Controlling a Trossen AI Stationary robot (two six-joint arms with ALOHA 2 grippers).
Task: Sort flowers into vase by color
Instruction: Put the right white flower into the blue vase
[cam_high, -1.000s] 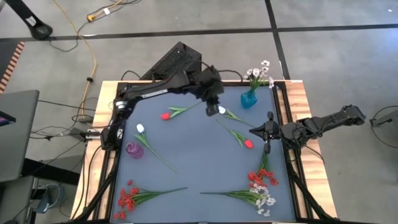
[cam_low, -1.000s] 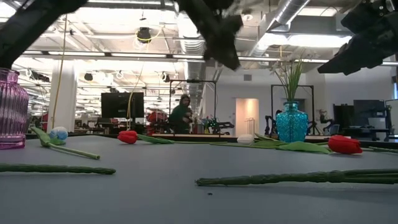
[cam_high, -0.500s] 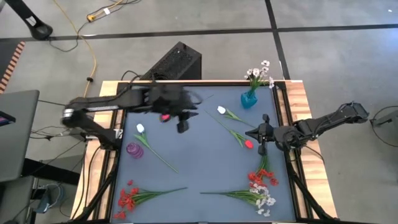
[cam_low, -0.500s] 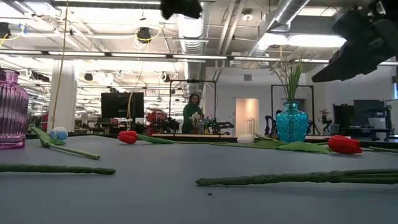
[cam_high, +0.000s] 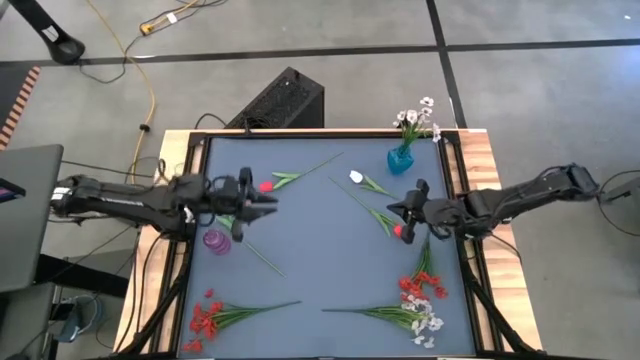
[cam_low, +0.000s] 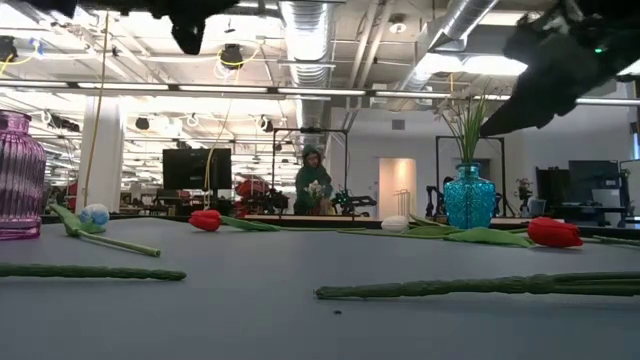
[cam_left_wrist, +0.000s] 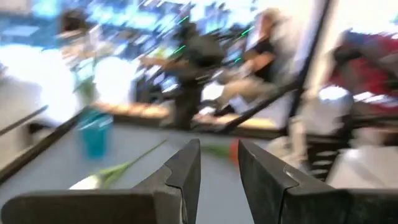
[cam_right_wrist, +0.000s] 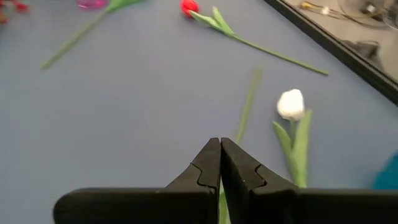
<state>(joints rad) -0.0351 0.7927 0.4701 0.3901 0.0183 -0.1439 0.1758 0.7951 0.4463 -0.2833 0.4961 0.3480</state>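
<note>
Grey-blue matting covers the table (cam_high: 310, 260), and the flowers lie scattered across it. The left gripper (cam_high: 262, 199) hangs over the left side of the table, its two fingers parted by a small gap with nothing between them — the left wrist view shows only air there. Just beside it lie a red tulip (cam_high: 266, 185), towards the far edge, and a white tulip (cam_high: 226, 207) next to the purple vase (cam_high: 216, 240), the arm crossing above that flower's stem.

The right gripper (cam_high: 397, 209) hovers over the right half of the table, its fingers pressed together and holding nothing. Just under and beside its tip lies a second red tulip (cam_high: 399, 231); a little farther off, towards the blue vase (cam_high: 400, 158), lies a second white tulip (cam_high: 355, 177), which the right wrist view shows ahead of the closed fingertips. White blossoms (cam_high: 418, 116) already stand in the blue vase.

Near the front edge lie a red cluster (cam_high: 206, 318) on the left and separate red and white bunches (cam_high: 420, 300) on the right — all well apart from either gripper.
</note>
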